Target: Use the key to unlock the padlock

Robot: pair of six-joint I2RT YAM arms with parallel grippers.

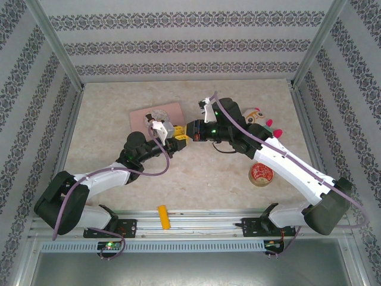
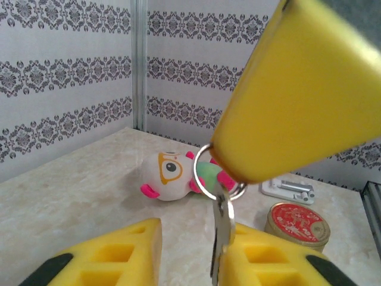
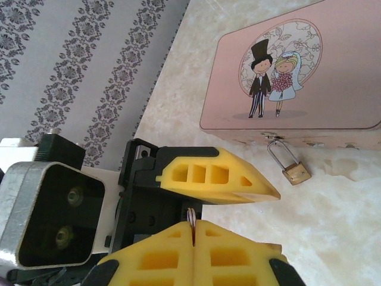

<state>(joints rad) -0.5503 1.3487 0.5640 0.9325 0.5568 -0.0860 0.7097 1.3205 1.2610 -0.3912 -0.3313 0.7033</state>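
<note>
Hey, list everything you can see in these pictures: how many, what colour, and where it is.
pink tin: one, pink with a bride-and-groom picture, far left-centre of the table.
padlock: one, brass with silver shackle, hooked on the tin's clasp.
key: one, grey metal on a ring, hanging in the air mid-table.
plush toy: one, white, pink and green, far right.
round tin: one, red lid, right side.
block: one, yellow, on the rail at the near edge.
white piece: one, beside the round tin; unclear what.
left hand: one, yellow fingers, open around the hanging key.
right hand: one, yellow fingers, shut on the key's ring.
</note>
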